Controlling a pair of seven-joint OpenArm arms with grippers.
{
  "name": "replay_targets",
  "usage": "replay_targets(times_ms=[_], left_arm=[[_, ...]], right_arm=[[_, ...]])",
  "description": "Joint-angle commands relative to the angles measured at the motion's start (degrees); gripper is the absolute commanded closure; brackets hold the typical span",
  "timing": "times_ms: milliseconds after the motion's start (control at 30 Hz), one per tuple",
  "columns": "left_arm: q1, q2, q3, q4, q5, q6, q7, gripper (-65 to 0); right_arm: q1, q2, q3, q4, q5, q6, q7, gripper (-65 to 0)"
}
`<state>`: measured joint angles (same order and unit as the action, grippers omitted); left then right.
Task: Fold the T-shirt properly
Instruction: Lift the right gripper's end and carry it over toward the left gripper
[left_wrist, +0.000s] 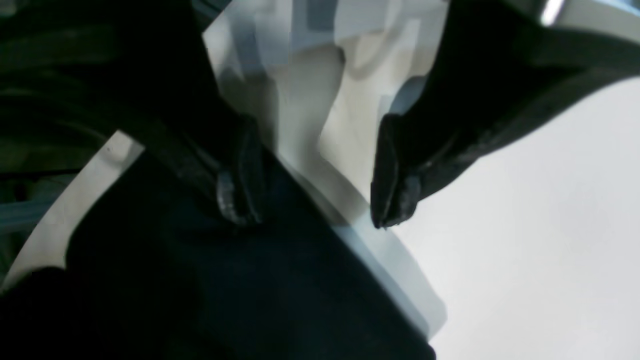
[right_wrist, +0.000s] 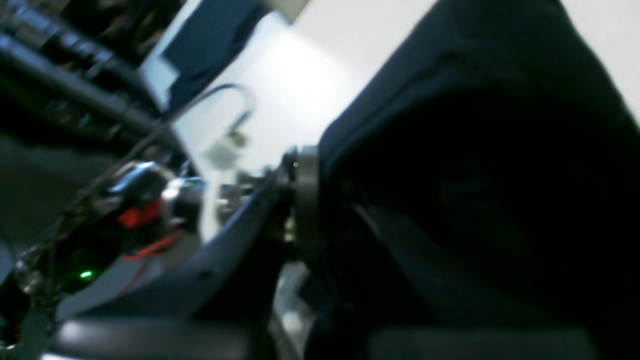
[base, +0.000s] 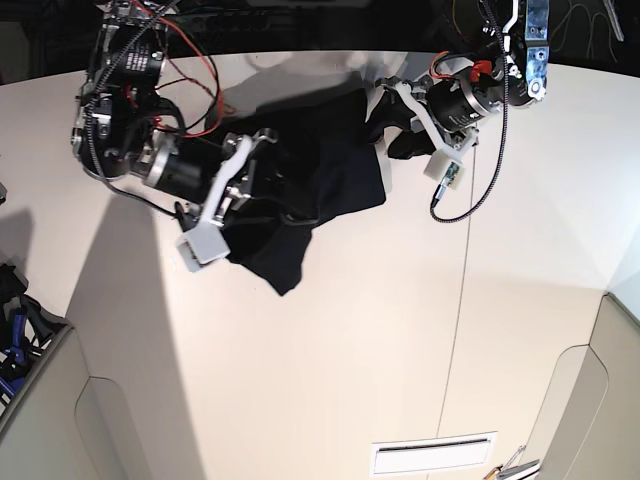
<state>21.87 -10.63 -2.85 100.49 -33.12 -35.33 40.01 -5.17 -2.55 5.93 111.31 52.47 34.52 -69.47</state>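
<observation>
Near the far edge of the bench (base: 330, 340), the T-shirt (base: 318, 178) is seen bunched into a dark, wrinkled heap, with one flap trailing toward the near side. It is plain black cloth; little of its shape can be made out. The right claw (base: 262, 175) is pressed into the heap's left side — its jaws are closed on the shirt, though the wrist view is blurred and filled with dark cloth (right_wrist: 475, 175). The left claw (left_wrist: 320, 205) is held with its fingers (left_wrist: 395, 195) spread apart and empty, just above the shirt's edge (left_wrist: 225, 290). The bench is pale and smooth, crossed by a thin seam (base: 462, 300). Cables (base: 190, 85) are seen along the far edge — darkness lies behind.
</observation>
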Motion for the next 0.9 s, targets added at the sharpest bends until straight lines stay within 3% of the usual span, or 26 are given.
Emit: replay_targets(times_ms=[0,133,233,300,533,667,767,867], left_arm=[[-0.31,-0.31,-0.17,0.66,-0.02,0.17,-0.39,-36.9],[-0.33,-0.33,-0.28,0.66,-0.02,0.17,-0.39,-36.9],[-0.31,-0.33,-1.29,0.66,-0.02,0.17,-0.37,-36.9],[-0.31,-0.33,-2.82,0.66,-0.11,0.17,-0.37,-36.9],[-0.26,-0.35,-11.1,0.7,-0.98,-0.15,0.7,-36.9],[-0.26,-0.37,-15.41,0.7,-4.76,-1.99,3.67,-36.9],[-0.24,-0.37,-19.15,0.79,-7.19,-3.58,4.04,-36.9],[-0.17,-0.35,-23.02,2.4,-10.51,-4.67,6.49,-36.9]], right_arm=[[0.68,-0.55,-1.95,0.92,0.26,0.17,1.53,0.0],[0.68,-0.81,-8.33,0.63,-6.54,0.15,1.53,0.0],[0.68,-0.81,-10.75,0.63,-9.42,-0.22,2.56,-24.6],[0.7,-0.81,-11.21,0.66,-9.35,-0.22,3.13,-31.7],[0.7,-0.81,-11.21,0.66,-1.38,0.04,2.97,-31.6],[0.92,-0.81,-11.19,0.9,0.15,0.04,3.08,-31.6],[1.88,-0.83,-11.13,0.92,-0.96,0.04,4.39,-31.6],[3.52,-0.79,-9.57,0.92,-6.51,-0.07,7.67,-31.0]])
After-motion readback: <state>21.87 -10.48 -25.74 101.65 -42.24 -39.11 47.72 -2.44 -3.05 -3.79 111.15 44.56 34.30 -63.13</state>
